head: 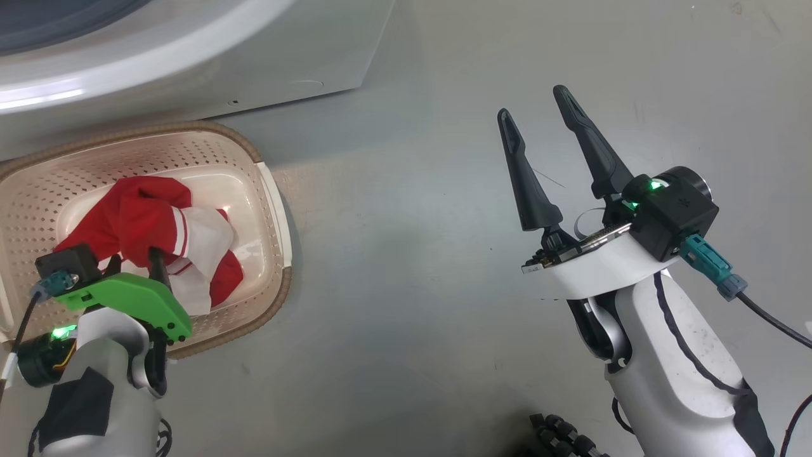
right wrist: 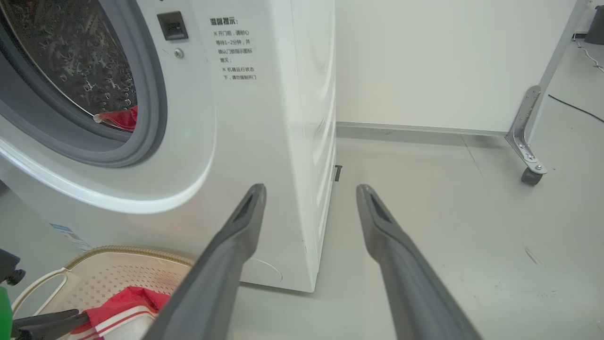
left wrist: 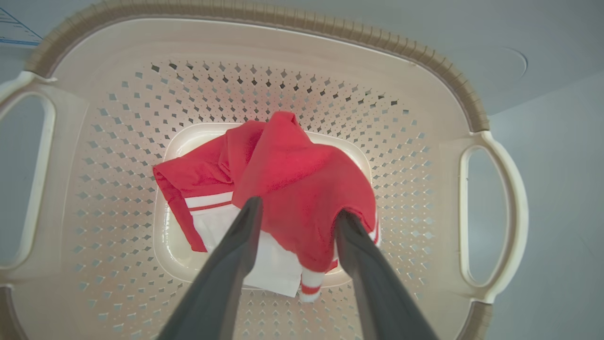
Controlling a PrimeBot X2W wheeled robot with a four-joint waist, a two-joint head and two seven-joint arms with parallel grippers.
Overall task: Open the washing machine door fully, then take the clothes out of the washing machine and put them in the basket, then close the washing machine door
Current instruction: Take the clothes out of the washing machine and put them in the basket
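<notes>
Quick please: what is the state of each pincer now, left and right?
Left pincer: open, fingers astride the red clothes lying in the basket.
Right pincer: open, holding nothing.

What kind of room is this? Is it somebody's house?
It looks like a laundry corner, probably in a lab or workshop rather than a home. There is a white washing machine, a basket holding red clothes, and a bare grey floor with a caster wheel.
</notes>
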